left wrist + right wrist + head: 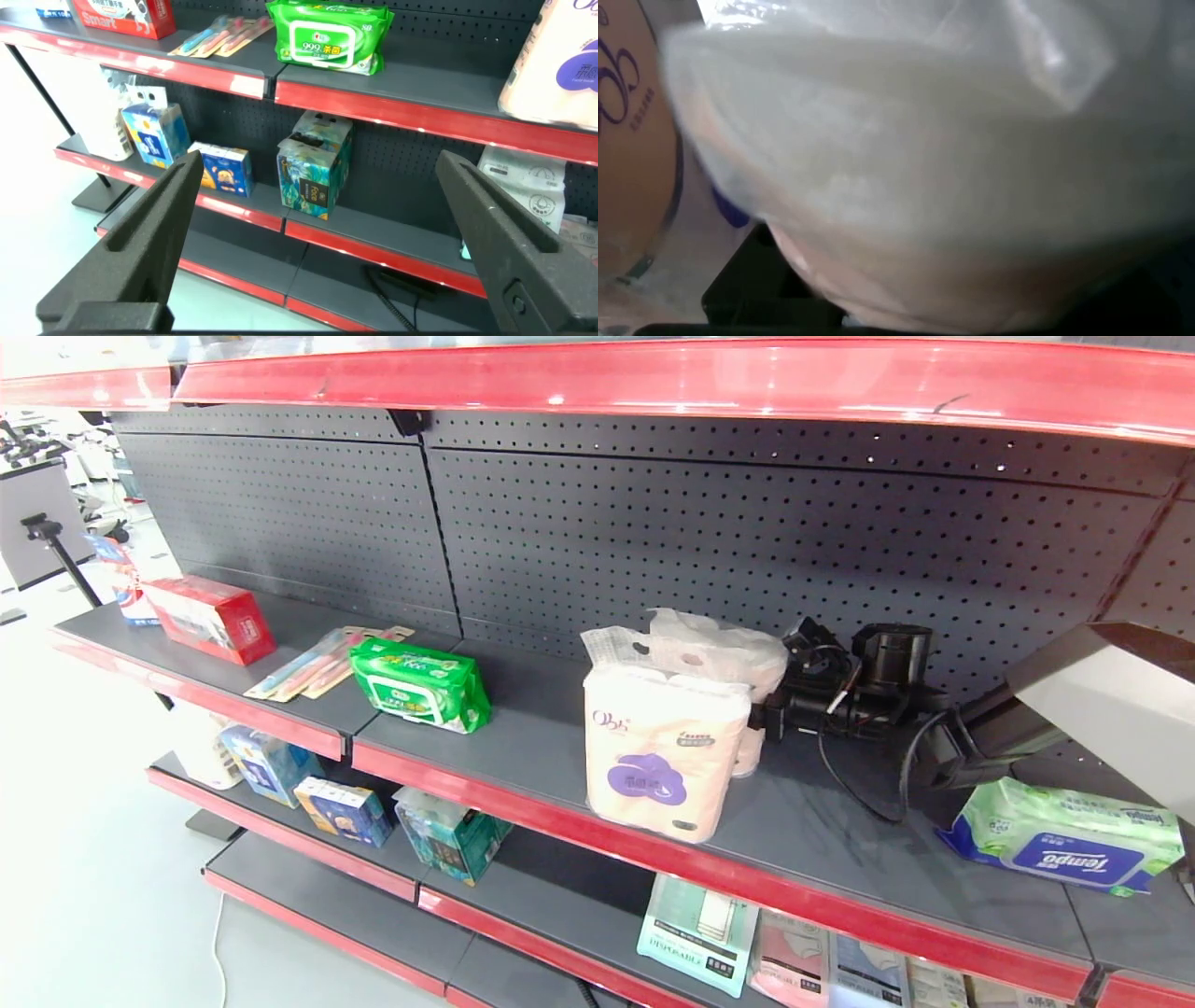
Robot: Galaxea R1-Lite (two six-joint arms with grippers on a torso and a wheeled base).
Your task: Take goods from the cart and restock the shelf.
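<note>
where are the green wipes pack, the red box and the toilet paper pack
green wipes pack [408, 689], head view, on its white front label
red box [210, 622], head view, on its long side face
toilet paper pack [651, 779], head view, on its purple front print

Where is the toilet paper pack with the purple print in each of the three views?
Head view: toilet paper pack stands mid-picture at the shelf front edge.
Left wrist view: its corner, on the upper shelf, past the green wipes pack.
Right wrist view: a strip of it beside the clear-wrapped pack.
Shared landmark: its purple print.
</note>
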